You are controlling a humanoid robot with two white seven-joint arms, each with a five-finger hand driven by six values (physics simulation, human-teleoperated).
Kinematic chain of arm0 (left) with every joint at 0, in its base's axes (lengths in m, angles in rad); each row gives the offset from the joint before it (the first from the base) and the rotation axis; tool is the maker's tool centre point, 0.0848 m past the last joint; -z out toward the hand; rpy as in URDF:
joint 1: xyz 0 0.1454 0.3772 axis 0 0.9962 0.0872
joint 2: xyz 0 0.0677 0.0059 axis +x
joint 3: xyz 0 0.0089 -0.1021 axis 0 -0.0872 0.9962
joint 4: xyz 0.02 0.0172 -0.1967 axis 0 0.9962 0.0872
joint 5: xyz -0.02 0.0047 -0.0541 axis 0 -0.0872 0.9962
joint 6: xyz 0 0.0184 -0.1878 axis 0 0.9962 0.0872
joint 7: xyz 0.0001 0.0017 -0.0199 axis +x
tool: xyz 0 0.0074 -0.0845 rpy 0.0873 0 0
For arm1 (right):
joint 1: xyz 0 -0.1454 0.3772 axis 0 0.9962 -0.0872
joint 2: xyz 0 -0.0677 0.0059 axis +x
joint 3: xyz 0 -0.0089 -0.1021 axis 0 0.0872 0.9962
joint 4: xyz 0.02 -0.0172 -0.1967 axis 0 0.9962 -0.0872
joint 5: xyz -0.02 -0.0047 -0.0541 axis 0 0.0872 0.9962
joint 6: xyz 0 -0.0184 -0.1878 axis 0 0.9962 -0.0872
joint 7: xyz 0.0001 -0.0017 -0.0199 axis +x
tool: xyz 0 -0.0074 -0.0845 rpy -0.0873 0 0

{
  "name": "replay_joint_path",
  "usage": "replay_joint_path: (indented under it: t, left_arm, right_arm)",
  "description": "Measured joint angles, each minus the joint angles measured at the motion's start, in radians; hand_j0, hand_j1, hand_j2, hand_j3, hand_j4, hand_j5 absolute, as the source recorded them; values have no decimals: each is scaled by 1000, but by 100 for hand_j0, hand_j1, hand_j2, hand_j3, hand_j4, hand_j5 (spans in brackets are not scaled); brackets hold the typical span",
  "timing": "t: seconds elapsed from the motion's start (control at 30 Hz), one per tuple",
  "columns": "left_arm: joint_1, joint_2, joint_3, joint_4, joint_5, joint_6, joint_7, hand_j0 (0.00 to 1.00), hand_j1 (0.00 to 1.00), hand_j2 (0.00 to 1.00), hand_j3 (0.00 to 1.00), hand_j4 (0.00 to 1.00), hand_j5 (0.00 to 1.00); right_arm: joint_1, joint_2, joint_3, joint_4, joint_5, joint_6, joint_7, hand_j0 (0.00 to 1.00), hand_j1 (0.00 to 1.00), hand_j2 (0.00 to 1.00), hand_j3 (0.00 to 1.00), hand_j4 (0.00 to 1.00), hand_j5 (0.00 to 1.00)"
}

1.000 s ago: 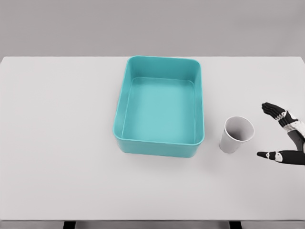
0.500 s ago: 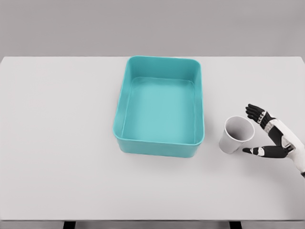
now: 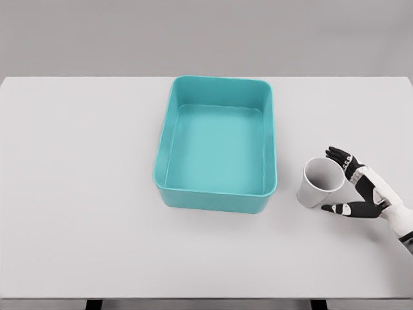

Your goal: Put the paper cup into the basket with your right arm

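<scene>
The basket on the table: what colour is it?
Teal basket, plain and unpatterned, seen in the head view.

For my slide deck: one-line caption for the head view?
Open right hand flanking upright paper cup beside empty teal basket.

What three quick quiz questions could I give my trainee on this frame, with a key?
1. True or false: the paper cup already sits inside the basket.
2. On which side of the basket does the cup stand in the head view: left or right?
3. Are the right hand fingers closed on the cup, or spread open beside it?

Key: 1. False; it stands on the table. 2. Right. 3. Spread open beside it, not gripping yet.
</scene>
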Motion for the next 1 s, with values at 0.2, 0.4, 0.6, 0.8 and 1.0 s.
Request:
replay_joint_path:
  t: [0.2, 0.4, 0.6, 0.8, 1.0]
  left_arm:
    - [0, 0, 0, 0, 0, 0, 0, 100, 100, 100, 100, 100, 100]
    - [0, 0, 0, 0, 0, 0, 0, 100, 100, 100, 100, 100, 100]
    - [0, 0, 0, 0, 0, 0, 0, 100, 100, 100, 100, 100, 100]
    - [0, 0, 0, 0, 0, 0, 0, 100, 100, 100, 100, 100, 100]
    - [0, 0, 0, 0, 0, 0, 0, 100, 100, 100, 100, 100, 100]
  right_arm:
    - [-21, 12, 18, -2, 0, 0, 0, 100, 100, 100, 100, 100, 100]
    - [-23, 33, 28, -2, 0, 14, 0, 100, 100, 100, 100, 100, 100]
    - [-25, 38, 38, -1, 0, 18, 0, 100, 100, 100, 100, 100, 100]
    - [-26, 40, 47, -1, 1, 19, 0, 100, 100, 100, 100, 100, 100]
    - [-32, 41, 54, -3, 5, 19, 0, 100, 100, 100, 100, 100, 100]
